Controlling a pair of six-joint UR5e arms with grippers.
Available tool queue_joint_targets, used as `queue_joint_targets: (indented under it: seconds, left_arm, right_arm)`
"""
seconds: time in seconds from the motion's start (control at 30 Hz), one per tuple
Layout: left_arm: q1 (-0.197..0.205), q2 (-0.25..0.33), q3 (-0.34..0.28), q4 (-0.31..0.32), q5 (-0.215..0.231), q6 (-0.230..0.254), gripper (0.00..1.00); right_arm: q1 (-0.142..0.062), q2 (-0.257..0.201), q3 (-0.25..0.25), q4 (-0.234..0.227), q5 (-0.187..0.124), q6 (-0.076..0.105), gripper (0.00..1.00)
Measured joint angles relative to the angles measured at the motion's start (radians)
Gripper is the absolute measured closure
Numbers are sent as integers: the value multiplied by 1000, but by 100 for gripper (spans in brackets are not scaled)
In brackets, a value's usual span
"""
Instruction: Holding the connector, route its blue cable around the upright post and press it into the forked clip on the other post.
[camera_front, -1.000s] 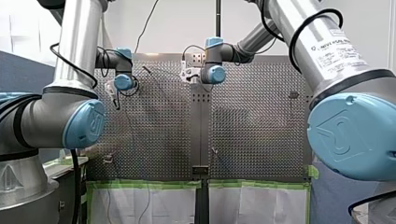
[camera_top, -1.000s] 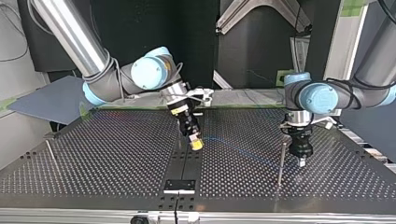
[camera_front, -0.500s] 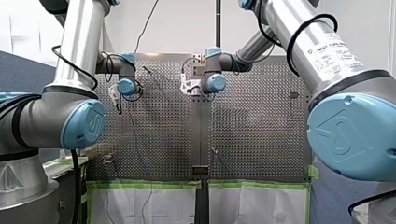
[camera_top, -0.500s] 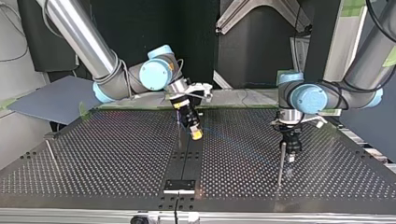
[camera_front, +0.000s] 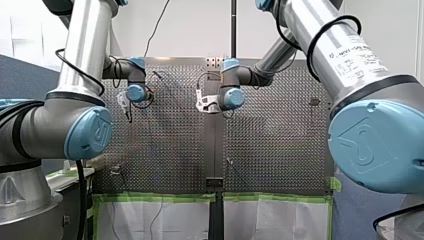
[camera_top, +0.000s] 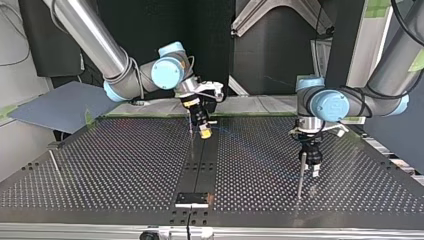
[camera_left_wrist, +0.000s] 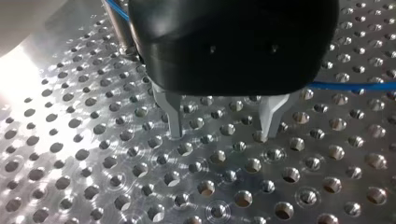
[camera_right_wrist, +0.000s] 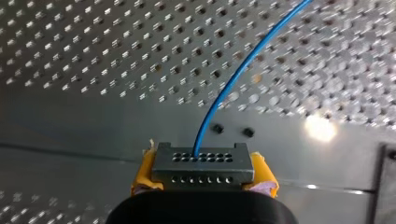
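In the right wrist view my right gripper (camera_right_wrist: 204, 184) has its yellow pads shut on a dark, many-holed connector (camera_right_wrist: 203, 164). The blue cable (camera_right_wrist: 233, 79) leaves the connector and runs off over the perforated plate. In the top view that gripper (camera_top: 204, 134) hangs over the table's middle strip. My left gripper (camera_top: 314, 171) stands just beside a thin upright post (camera_top: 301, 175). The left wrist view shows its metal fingers (camera_left_wrist: 175, 116) open with only bare plate between them. The cable (camera_left_wrist: 355, 86) passes behind that gripper, and the post (camera_left_wrist: 122, 32) stands near it.
Another thin post (camera_top: 54, 162) stands at the top view's left. A small dark block (camera_top: 192, 199) sits on the middle strip near the front edge. The perforated table (camera_top: 125, 170) stretches wide on both sides.
My left gripper has opened and shifted closer to the post. My right gripper has carried the connector toward the far side of the top view.
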Motion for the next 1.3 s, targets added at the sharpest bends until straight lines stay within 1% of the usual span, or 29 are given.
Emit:
queue_joint_targets:
  seconds: [0.07,0.1,0.17,0.2,0.3,0.4,0.5,0.6,0.67,0.77,1.0,1.17,1.3]
  left_arm:
    - [1,0,0,1,-2,-15,15]
    - [2,0,0,2,-2,-23,9]
    - [4,0,0,4,-2,-38,9]
    - [5,0,0,4,-2,-43,7]
    - [6,-1,0,6,2,-54,7]
    - [7,-3,0,9,9,-64,7]
    - [7,-12,0,15,21,-75,7]
    - [7,-21,0,21,33,-83,7]
    - [8,-24,1,23,37,-87,7]
    - [10,-25,1,26,44,-95,7]
    - [10,-25,2,27,48,-100,7]
    - [10,-25,2,27,47,-100,7]
    - [11,-25,2,27,47,-100,7]
  right_arm:
    - [-1,0,14,-11,13,-1,100]
    - [-2,0,23,-18,22,-3,100]
    - [-4,0,39,-27,37,-7,100]
    - [-5,0,49,-31,47,-12,100]
    - [-7,0,77,-41,75,-31,100]
    - [-10,0,105,-60,103,-45,100]
    - [-16,0,131,-83,129,-55,100]
    - [-23,0,155,-106,153,-59,100]
    - [-29,0,171,-122,169,-59,100]
    - [-43,0,198,-149,196,-53,100]
    - [-84,1,258,-208,253,-44,100]
    - [-112,1,298,-248,270,-43,100]
    - [-142,2,333,-284,279,-41,100]
